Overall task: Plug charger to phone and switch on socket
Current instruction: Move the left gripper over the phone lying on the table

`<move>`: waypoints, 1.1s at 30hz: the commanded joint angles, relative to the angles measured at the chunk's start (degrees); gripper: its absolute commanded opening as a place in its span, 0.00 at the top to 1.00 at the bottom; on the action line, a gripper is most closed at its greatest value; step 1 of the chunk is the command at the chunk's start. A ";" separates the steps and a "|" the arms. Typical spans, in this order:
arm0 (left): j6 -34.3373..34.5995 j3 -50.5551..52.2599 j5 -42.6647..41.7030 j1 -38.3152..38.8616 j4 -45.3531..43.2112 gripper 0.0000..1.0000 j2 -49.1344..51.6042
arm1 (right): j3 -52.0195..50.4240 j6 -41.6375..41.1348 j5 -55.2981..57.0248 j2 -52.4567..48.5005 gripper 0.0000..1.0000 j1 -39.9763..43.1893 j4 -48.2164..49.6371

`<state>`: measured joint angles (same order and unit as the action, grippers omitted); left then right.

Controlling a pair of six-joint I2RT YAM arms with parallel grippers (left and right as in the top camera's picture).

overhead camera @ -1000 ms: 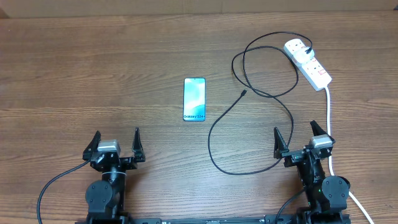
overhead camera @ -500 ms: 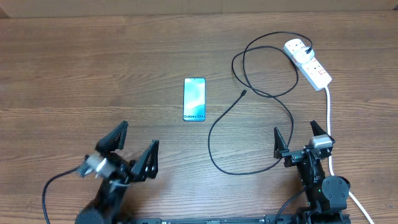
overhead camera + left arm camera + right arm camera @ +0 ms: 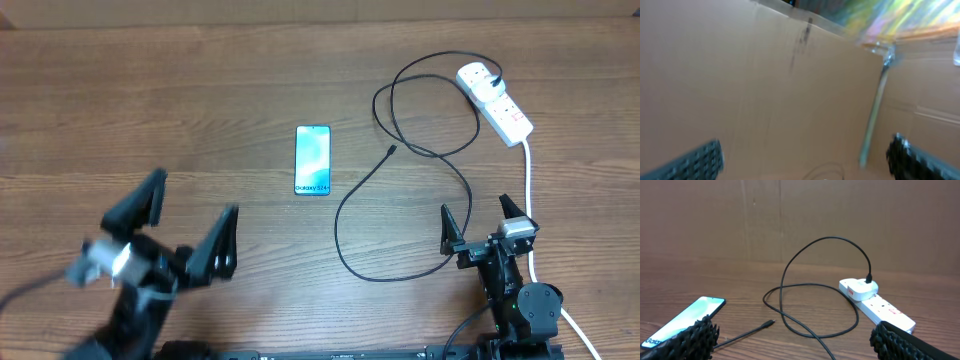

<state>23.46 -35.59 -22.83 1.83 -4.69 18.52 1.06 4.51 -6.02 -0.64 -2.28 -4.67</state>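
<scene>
Since the earlier frame, the left arm has lifted off its near-left resting spot and swung left and toward the camera, so the left gripper [image 3: 193, 197] now looms large and motion-blurred over the wooden table [image 3: 150, 80]. Its jaws are spread wide and hold nothing. The arm's base is cut off at the near-left edge. Its wrist camera is smeared by motion and shows a tan wall, a pale upright strip, a multicoloured blur at the top right and its two dark fingers [image 3: 695, 162] at the bottom corners.

By contrast, the right arm sits unchanged at the near right. It points toward the far side, and the right gripper [image 3: 474, 205] is also wide apart and empty.

At the far right, the socket [image 3: 495, 101] lies at an angle, with a white plug [image 3: 478, 76] seated in its far end. Its thick white cord [image 3: 527, 175] runs near, past the right arm, and off the near edge.

Alone at the centre, the phone [image 3: 313, 159] lies flat with its screen up and bare wood all round it.

From the plug, the charger [image 3: 336, 228] loops loosely between phone and socket. Its connector tip lies free on the table to the right of the phone, apart from it. The near loop passes just beside the right gripper's left finger.

The whole left half of the table is open.
</scene>
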 commanded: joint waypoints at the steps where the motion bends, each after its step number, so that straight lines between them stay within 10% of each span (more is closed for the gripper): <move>1: -5.86 -17.09 -2.97 -0.28 18.18 0.00 14.08 | -0.59 0.07 0.37 0.31 0.00 0.11 0.26; 4: -9.53 -32.92 -8.87 -0.31 38.05 0.00 27.89 | -0.59 0.07 0.37 0.31 0.00 0.11 0.26; 10: -6.45 -42.12 -27.34 0.02 41.62 0.00 41.42 | -0.59 0.07 0.37 0.31 0.00 0.11 0.26; 22: 4.04 -69.22 31.87 27.61 75.41 0.00 70.03 | -0.59 0.07 0.37 0.31 0.00 0.11 0.26; 33: 8.74 -78.07 25.92 28.30 78.79 0.00 89.13 | -0.59 0.07 0.37 0.31 0.00 0.11 0.26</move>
<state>28.84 -111.92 6.59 30.02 75.11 105.69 1.06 4.51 -5.98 -0.62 -2.28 -4.71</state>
